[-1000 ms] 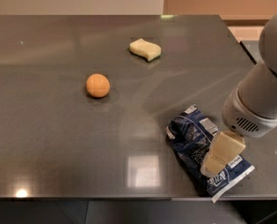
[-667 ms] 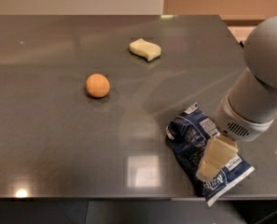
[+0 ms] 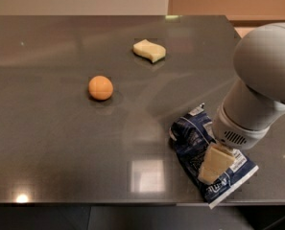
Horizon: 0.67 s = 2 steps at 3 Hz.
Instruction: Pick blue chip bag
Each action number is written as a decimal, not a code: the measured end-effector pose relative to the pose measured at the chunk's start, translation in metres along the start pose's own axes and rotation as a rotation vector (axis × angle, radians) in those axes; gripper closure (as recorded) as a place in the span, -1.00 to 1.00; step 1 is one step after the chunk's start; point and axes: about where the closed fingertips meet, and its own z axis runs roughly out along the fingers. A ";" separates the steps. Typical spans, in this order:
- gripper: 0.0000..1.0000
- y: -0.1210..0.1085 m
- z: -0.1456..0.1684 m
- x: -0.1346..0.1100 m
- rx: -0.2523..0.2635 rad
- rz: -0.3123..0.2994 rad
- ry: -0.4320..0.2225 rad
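Note:
The blue chip bag [image 3: 194, 140] is a crumpled navy foil bag with white lettering and white sealed edges. It lies flat on the dark table [image 3: 60, 143] at the front right, and its lower end reaches the table's front edge. My gripper [image 3: 217, 165] is directly over the lower half of the bag, at or just above its surface. It hangs from the large white arm [image 3: 262, 80] that comes in from the right. The arm hides part of the bag's right side.
An orange [image 3: 100, 87] sits on the table left of centre. A pale yellow sponge [image 3: 149, 50] lies further back. The table's front edge runs just below the bag, and its right edge is behind the arm.
The arm has swung further into view from the right. The gripper has shifted slightly left and toward the front edge over the bag. The bag's lower end has shifted slightly left; the orange and sponge have not moved.

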 end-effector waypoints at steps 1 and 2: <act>0.31 0.000 -0.010 -0.007 0.010 -0.005 -0.004; 0.74 -0.006 -0.036 -0.015 0.013 -0.023 -0.050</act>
